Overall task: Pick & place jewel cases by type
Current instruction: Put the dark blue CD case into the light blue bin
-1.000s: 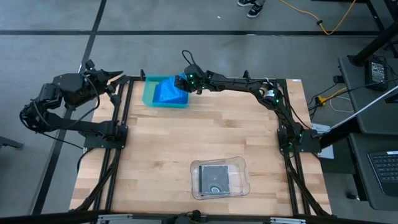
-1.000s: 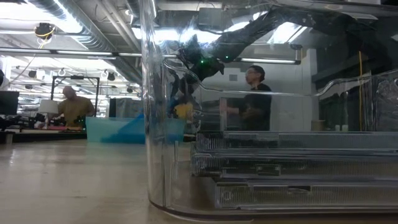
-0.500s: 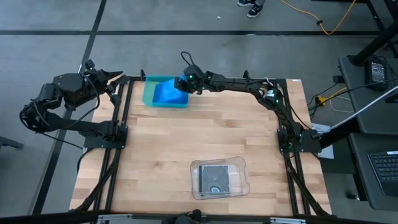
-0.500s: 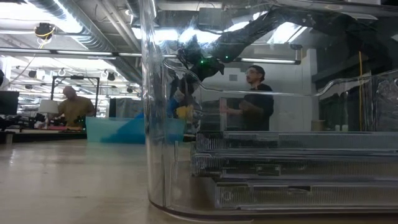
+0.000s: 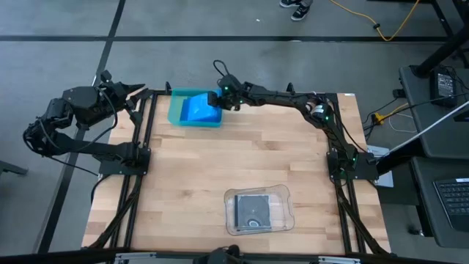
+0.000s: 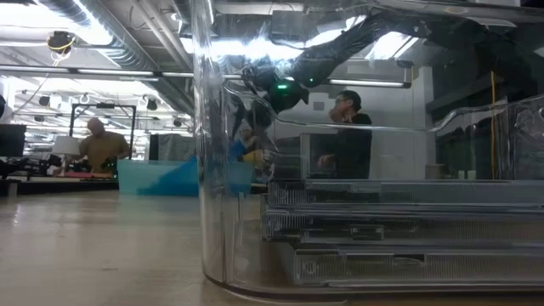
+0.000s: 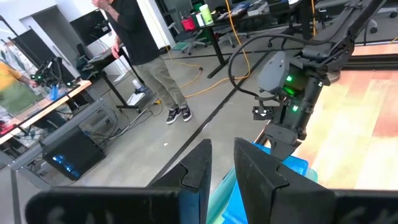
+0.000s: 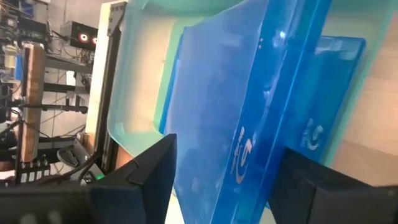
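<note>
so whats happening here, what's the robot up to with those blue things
The robot is sorting jewel cases by type. The right gripper is over the teal tray at the far edge of the table, its fingers open on either side of a bright blue case that leans tilted in the tray; another blue case lies beneath. The grey disc cases sit in the clear tray at the near edge. The left gripper waits off the table's left side.

I work in a lab: exposed ceiling ducts (image 6: pixel 110 34), monitors on desks (image 7: pixel 93 25), orange cables (image 5: pixel 399 26) across grey floor, people (image 6: pixel 344 127) beyond my jaws.
</note>
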